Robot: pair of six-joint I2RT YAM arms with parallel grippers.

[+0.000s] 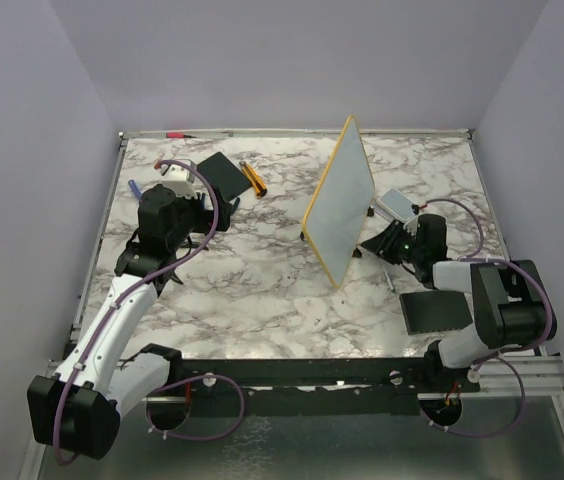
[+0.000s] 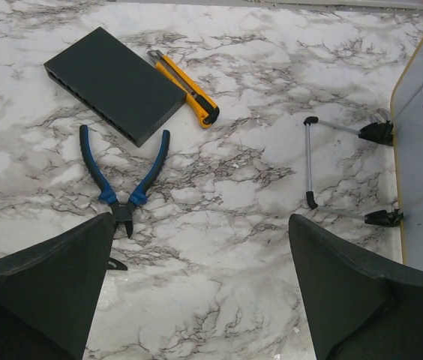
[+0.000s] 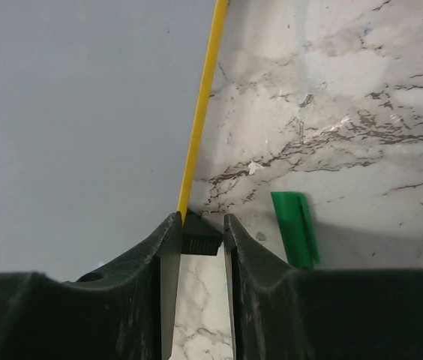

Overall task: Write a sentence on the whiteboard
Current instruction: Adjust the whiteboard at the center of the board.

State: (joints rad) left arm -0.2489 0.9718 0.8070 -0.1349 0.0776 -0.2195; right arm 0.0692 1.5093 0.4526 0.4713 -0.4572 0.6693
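Observation:
The whiteboard with its yellow frame stands upright and slanted at the middle right of the table. Its face is blank in the top view and in the right wrist view; no green sentence shows. My right gripper is low at the board's near right corner, and in its wrist view it is closing on the board's black foot. A green marker cap lies on the table beside it. My left gripper is open and empty over bare table. The board's edge and wire stand show there.
A black box, a yellow utility knife and blue-handled pliers lie ahead of the left gripper. A flat black pad lies near the right arm. A white box sits behind the board. A red marker lies at the far edge.

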